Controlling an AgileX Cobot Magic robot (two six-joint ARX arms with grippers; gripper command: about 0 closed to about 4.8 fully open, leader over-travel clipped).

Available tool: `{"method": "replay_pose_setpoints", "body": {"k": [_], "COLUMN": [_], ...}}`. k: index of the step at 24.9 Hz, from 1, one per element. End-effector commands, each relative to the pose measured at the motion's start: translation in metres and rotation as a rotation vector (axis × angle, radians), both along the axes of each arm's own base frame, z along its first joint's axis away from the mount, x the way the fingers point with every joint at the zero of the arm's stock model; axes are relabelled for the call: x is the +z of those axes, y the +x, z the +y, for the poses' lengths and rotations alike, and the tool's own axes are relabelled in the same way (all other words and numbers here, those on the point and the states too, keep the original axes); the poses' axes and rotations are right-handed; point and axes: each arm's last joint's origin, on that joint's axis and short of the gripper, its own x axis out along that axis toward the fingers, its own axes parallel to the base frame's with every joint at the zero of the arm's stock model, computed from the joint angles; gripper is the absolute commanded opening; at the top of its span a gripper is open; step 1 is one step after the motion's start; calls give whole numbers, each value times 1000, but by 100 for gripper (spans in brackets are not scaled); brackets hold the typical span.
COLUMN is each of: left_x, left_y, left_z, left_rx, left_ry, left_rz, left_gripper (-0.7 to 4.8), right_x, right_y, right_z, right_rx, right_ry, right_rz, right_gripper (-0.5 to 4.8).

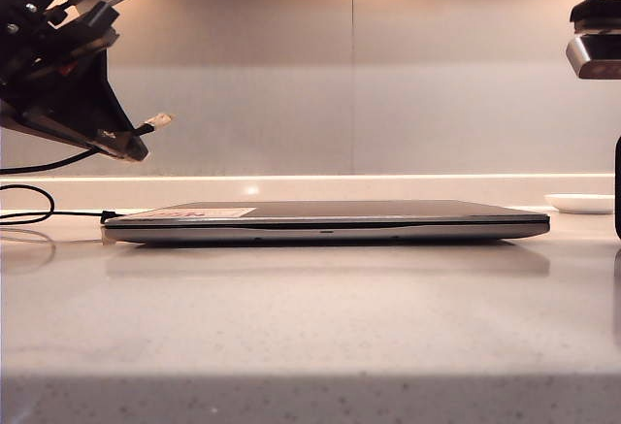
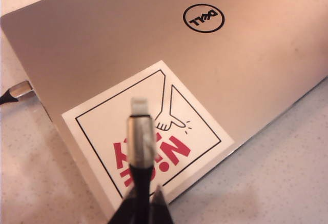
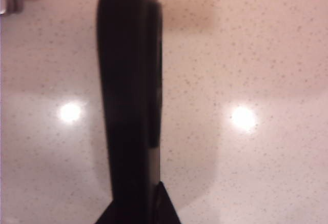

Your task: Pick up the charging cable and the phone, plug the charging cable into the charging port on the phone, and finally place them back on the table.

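Pale grey-white speckled table [image 1: 310, 337] fills the foreground of the exterior view, backed by a plain grey wall panel with a lit strip along its base. Largest item on it is a closed silver-grey laptop [image 1: 325, 220], lying flat near the middle; the left wrist view shows a round logo on its lid and a white sticker [image 2: 146, 131] with red lettering at one corner. A second thin black cable [image 1: 29, 212] loops on the table at the left and its plug [image 2: 19, 89] sits in the laptop's side port. A small white dish [image 1: 579, 203] rests on the table beyond the laptop's right end. Left tool [image 1: 131, 143] hangs high at the left of the exterior view, clear of the table and above the laptop's sticker corner — its fingers are pressed together on the charging cable [image 2: 141, 147], just behind the connector, with the silver-white tip jutting free past the fingertips. Right tool [image 3: 138, 211] shows only its fingertips in its wrist view, one on each side of the phone [image 3: 128, 96], which stands edge-on above bare table; the fingers lie against the phone's faces, though whether they clamp it firmly cannot be told. In the exterior view the phone appears only as a dark sliver at the far right edge — the right arm's hardware shows above it.
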Motion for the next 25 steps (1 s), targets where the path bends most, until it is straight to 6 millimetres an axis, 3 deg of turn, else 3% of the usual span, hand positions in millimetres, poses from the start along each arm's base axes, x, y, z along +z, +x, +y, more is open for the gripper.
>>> {"method": "replay_pose_setpoints", "body": {"k": [1,11,13,15,18,25], "left_x": [3,3,3,3,3,-2], "left_y": [1,1,1,1,0,-16], "left_z": [0,0,0,0,-1,-22], "left_rx": [-5,-5,-5,-4,-3,-79], "left_ry": [-7,-7,-7,-8,-12,-65], "left_rz": [-14,-14,-14,-12,-4,73], "left_gripper": [-7,-7,-7,-7,-7,-7], "right_x": [0,-12,-14,-14,-12,0], "right_y": [2,8,8,7,7,14], "right_z": [1,3,3,3,4,15], "right_rx": [5,32,36,59,60,139], "right_ry": [-2,-24,-31,-35,-20,312], "right_rz": [3,96,119,133,132,58], "right_gripper": [120,119,89,5,-6,-6]}}
